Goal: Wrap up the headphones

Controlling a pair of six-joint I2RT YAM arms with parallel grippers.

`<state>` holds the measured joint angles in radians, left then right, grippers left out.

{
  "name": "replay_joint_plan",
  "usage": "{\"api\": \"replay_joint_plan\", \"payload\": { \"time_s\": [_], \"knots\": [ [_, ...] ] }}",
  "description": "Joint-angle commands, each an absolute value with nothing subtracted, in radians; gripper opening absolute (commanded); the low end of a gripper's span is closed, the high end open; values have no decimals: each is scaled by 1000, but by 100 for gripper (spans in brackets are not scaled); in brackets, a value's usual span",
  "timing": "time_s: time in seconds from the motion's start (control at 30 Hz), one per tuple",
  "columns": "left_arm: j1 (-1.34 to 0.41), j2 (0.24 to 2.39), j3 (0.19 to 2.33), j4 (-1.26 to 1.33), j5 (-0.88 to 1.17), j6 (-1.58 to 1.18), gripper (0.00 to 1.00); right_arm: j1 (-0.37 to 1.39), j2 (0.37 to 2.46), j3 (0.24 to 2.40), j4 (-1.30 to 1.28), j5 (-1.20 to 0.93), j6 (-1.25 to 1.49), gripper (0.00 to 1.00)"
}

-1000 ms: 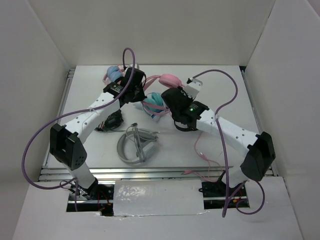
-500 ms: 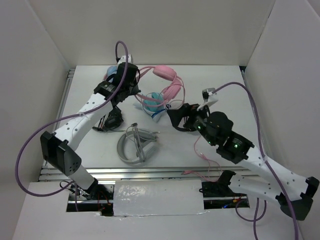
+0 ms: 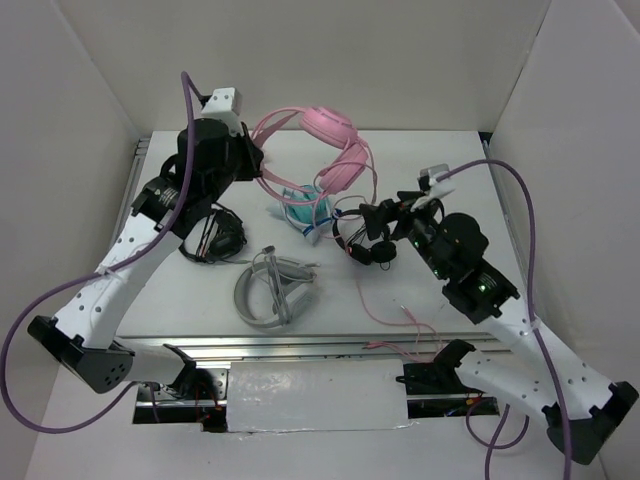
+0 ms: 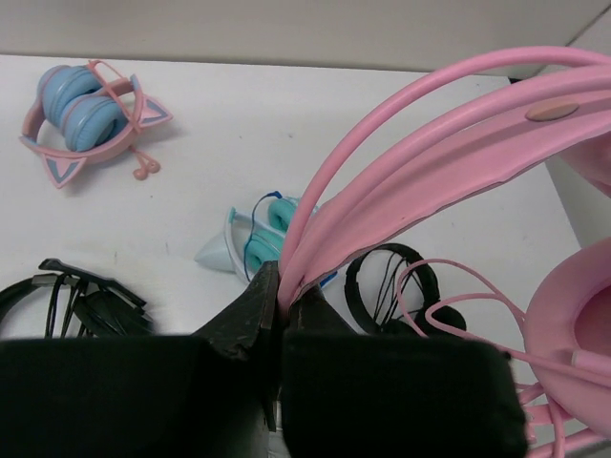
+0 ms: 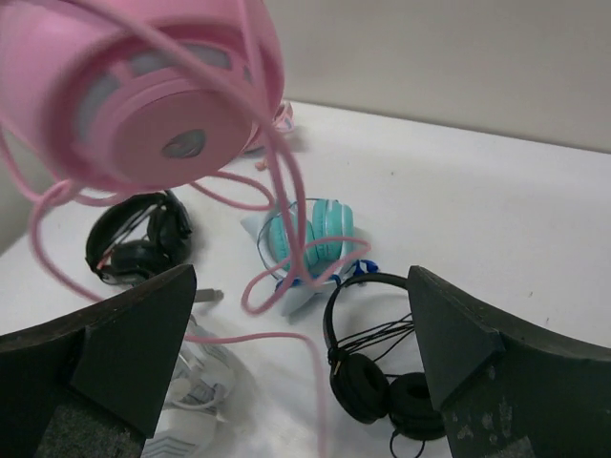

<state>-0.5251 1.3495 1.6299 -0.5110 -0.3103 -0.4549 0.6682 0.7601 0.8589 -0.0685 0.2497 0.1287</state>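
Note:
The large all-pink headphones (image 3: 332, 128) hang in the air above the back of the table. My left gripper (image 3: 256, 160) is shut on their pink headband (image 4: 458, 143), with the band pinched between its jaws (image 4: 284, 291). One round pink cup (image 5: 143, 86) fills the upper left of the right wrist view. The thin pink cable (image 5: 286, 191) dangles from it in loops and trails over the table (image 3: 395, 312) to the front edge. My right gripper (image 3: 380, 214) is open and empty (image 5: 301, 334), to the right of and below the cups, touching neither cup nor cable.
Black on-ear headphones (image 3: 366, 242) lie under my right gripper, also in its wrist view (image 5: 382, 382). Teal headphones (image 3: 300, 210) lie mid-table. Another black set (image 3: 220, 236) and a grey pair (image 3: 275, 292) lie left. The small pink pair with blue cups (image 4: 91, 110) sits at the back left.
My left gripper has risen and swung left, lifting the pink headphones higher. My right gripper has drawn back from the pink cup to the right and stands open.

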Motion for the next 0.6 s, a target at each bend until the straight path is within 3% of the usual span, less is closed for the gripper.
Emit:
{"api": "replay_joint_plan", "payload": {
  "time_s": [0.0,0.2,0.23,0.3,0.33,0.43,0.5,0.57],
  "knots": [
    [-526,1281,1632,-358,-206,-474,0,612,843,936,-5,65,87,99],
    [-526,1269,1615,-357,-169,-480,0,540,907,908,60,-30,187,85],
    [-526,1267,1608,-356,-164,-482,0,535,890,888,98,-38,201,72],
    [-526,1252,1595,-348,-157,-482,0,526,853,832,129,-74,219,61],
    [-526,1250,1583,-339,-155,-486,0,525,835,819,133,-80,224,47],
    [-526,1224,1572,-337,-170,-489,0,535,760,793,97,-98,244,25],
    [-528,1223,1565,-339,-204,-486,0,541,697,788,48,-68,259,12],
    [-526,1224,1557,-342,-219,-482,0,551,634,793,8,-52,259,11]
  ]
}}
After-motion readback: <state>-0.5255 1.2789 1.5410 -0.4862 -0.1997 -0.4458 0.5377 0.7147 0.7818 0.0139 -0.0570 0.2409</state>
